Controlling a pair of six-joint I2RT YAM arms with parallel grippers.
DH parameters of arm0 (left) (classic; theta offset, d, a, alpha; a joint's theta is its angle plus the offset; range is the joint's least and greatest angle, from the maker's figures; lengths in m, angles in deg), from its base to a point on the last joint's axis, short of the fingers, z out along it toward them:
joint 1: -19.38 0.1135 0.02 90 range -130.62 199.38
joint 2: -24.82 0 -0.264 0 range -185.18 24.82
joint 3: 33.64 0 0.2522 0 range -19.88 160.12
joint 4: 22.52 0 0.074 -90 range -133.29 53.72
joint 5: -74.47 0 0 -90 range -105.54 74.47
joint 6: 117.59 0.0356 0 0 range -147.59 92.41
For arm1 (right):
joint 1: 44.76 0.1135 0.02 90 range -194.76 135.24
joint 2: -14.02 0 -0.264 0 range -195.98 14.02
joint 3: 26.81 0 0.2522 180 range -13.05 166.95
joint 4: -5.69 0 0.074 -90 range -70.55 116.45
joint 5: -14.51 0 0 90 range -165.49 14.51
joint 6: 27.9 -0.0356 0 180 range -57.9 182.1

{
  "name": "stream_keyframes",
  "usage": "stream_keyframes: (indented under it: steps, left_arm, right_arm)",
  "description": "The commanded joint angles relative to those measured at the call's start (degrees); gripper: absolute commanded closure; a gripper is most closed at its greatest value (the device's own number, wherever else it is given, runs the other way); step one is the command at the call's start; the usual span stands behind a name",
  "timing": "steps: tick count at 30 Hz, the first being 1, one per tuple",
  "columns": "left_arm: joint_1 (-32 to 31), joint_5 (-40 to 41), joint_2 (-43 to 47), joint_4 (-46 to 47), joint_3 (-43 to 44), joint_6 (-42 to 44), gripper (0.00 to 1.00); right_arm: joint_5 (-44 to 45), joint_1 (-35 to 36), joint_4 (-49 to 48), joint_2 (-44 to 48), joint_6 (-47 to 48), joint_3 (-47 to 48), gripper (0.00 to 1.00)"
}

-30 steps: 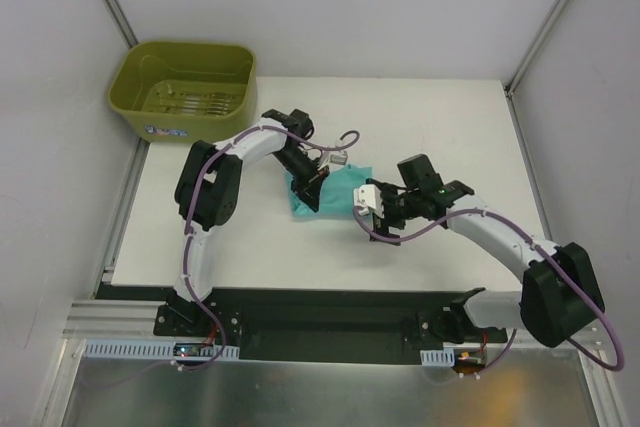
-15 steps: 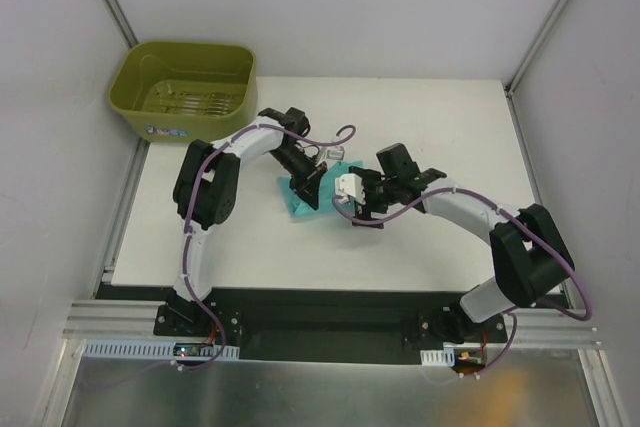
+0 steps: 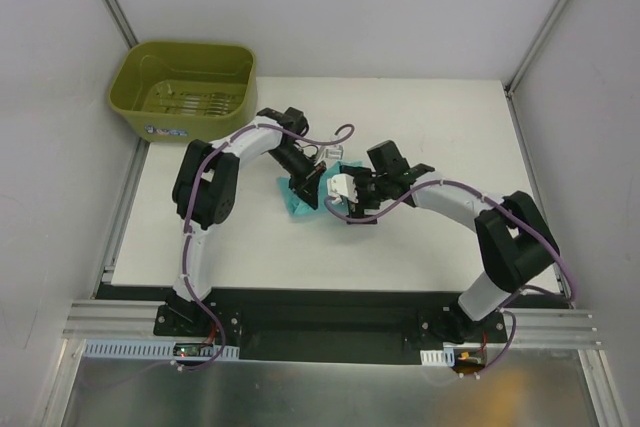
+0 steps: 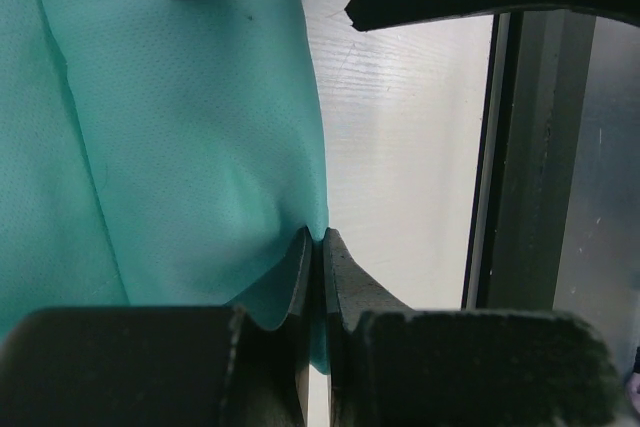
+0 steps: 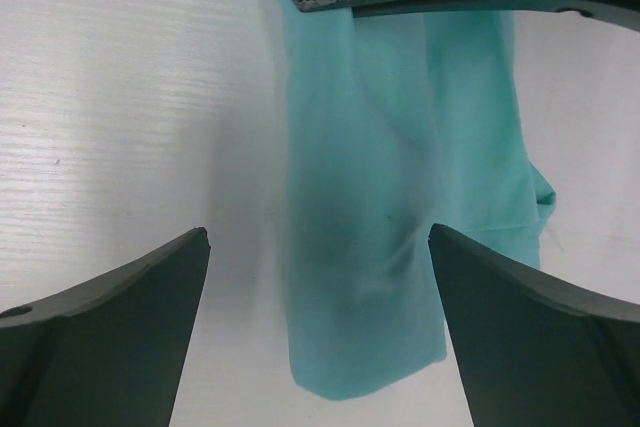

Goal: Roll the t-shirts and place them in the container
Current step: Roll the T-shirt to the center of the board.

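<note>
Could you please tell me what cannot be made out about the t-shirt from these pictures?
Left wrist view: the t-shirt runs past the left and top edges; the shut left claw hides how much fabric it pinches.
Right wrist view: the left claw covers the shirt's far end, beyond the open right claw.
Top view: both claws cover most of it, so any roll is unclear.

Near the middle of the table (image 3: 430, 127), a little to the left: t-shirt (image 3: 293, 205), lying on the surface. On one edge of it, left gripper (image 4: 319, 244), pinched on a fold. Just to the right, right gripper (image 5: 318, 235), spread astride the cloth from above. At the far left corner, well apart from all that: tub (image 3: 185, 87).
</note>
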Motion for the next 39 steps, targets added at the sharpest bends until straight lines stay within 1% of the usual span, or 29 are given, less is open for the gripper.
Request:
stream_keyframes:
  steps: [1, 2, 3, 4, 5, 7, 8, 9, 10, 11, 12, 14, 15, 16, 17, 19, 21, 22, 24, 25, 28, 29, 33, 35, 36, 38, 39]
  left_arm:
    - [1.0, -4.0, 1.2, -1.3, -0.8, 1.1, 1.0]
    - [1.4, -4.4, 1.4, -1.2, -0.8, 1.1, 1.0]
    - [1.6, -4.6, 1.7, -1.2, -0.9, 1.1, 1.0]
    - [1.9, -4.8, 1.8, -1.3, -1.1, 1.1, 1.0]
    - [2.1, -5.0, 2.0, -1.3, -1.2, 0.9, 1.0]
    - [2.8, -5.1, 2.9, -1.3, -1.6, 0.9, 1.0]
    - [3.0, -4.6, 3.4, -1.1, -1.9, 1.1, 0.97]
    - [3.1, -3.8, 4.8, -0.5, -3.3, 0.8, 0.91]
    - [3.3, -2.9, 5.8, 1.0, -4.6, -0.2, 0.76]
    - [3.4, -2.1, 7.1, 4.3, -6.3, -0.3, 0.72]
    - [3.4, 0.2, 10.4, 6.9, -10.5, -0.5, 0.68]
    - [3.5, 3.3, 14.3, 12.9, -15.5, -2.2, 0.57]
    - [3.5, 5.8, 17.9, 18.0, -19.8, -2.2, 0.55]
    - [3.5, 6.7, 19.4, 19.7, -21.4, -1.5, 0.54]
    - [3.5, 7.3, 20.7, 21.3, -22.9, -1.0, 0.51]
    - [3.4, 8.4, 23.8, 25.1, -26.4, -0.3, 0.49]
    - [3.4, 9.1, 27.2, 28.6, -29.8, -1.2, 0.47]
    - [3.5, 9.5, 28.3, 32.9, -31.0, -2.3, 0.47]
    - [3.4, 11.8, 31.4, 36.7, -34.7, -2.5, 0.45]
    - [3.4, 12.8, 32.5, 40.6, -36.2, -2.9, 0.45]
    - [3.3, 20.2, 36.9, 47.3, -41.5, -5.0, 0.45]
    - [3.4, 22.2, 38.1, 49.3, -42.8, -4.4, 0.45]
    - [3.4, 27.1, 46.9, 53.4, -49.7, -4.4, 0.45]
    - [3.3, 25.9, 51.2, 53.6, -51.5, -3.0, 0.45]
    - [2.3, 25.8, 52.1, 53.7, -52.9, -0.9, 0.45]
    - [1.1, 25.9, 52.7, 53.8, -52.6, 0.5, 0.44]
    - [-0.2, 25.9, 52.5, 53.6, -52.4, 1.8, 0.4]
  right_arm:
    - [-2.5, 1.0, -0.6, -2.5, 4.2, 2.1, 0.04]
    - [-2.4, 1.4, -0.8, -3.0, 5.2, 2.1, 0.04]
    - [-2.0, 1.5, -1.4, -3.7, 5.4, 1.5, 0.01]
    - [-1.8, 1.7, -2.6, -4.0, 5.6, 1.2, 0.07]
    - [-1.1, 1.8, -3.1, -4.4, 6.0, 1.0, 0.21]
    - [0.2, 2.0, -5.5, -5.8, 5.3, 0.7, 0.38]
    - [1.0, 2.0, -5.6, -6.5, 5.2, 0.9, 0.54]
    - [1.5, 2.0, -5.6, -7.0, 4.8, 1.2, 0.61]
    - [1.8, 2.0, -5.4, -8.2, 4.4, 2.3, 0.66]
    - [2.1, 2.0, -5.4, -8.6, 4.2, 2.8, 0.74]
    - [2.1, 1.9, -5.0, -8.9, 3.5, 3.7, 0.76]
    - [1.8, 1.9, -2.1, -10.0, 3.1, 6.2, 0.79]
    - [1.7, 1.9, -0.8, -10.4, 3.2, 7.1, 0.8]
    - [1.5, 1.8, 1.7, -10.7, 2.8, 8.1, 0.8]
    - [0.8, 1.6, 3.2, -11.4, 2.7, 10.0, 0.81]
    - [0.2, 1.5, 8.0, -12.3, 2.1, 12.4, 0.81]
    - [0.3, 1.4, 9.1, -13.2, 0.7, 14.6, 0.81]
    - [0.2, 1.4, 10.9, -13.4, 0.2, 15.4, 0.81]
    - [0.0, 1.2, 13.0, -14.4, -0.1, 17.5, 0.81]
    - [0.0, 1.3, 13.9, -14.6, -0.6, 18.0, 0.81]
    - [-0.8, 1.1, 16.0, -15.5, -1.3, 19.5, 0.81]
    - [-1.1, 1.1, 16.4, -15.6, -1.5, 19.9, 0.81]
    - [-2.2, 0.7, 19.3, -16.8, -4.5, 22.6, 0.82]
    - [-3.1, 0.3, 20.7, -17.7, -5.2, 24.5, 0.82]
    - [-3.2, 0.2, 21.3, -17.9, -5.9, 24.8, 0.82]
    - [-3.9, -0.1, 22.6, -18.8, -6.1, 26.4, 0.82]
    - [-4.2, -0.1, 24.5, -19.3, -6.1, 27.2, 0.82]
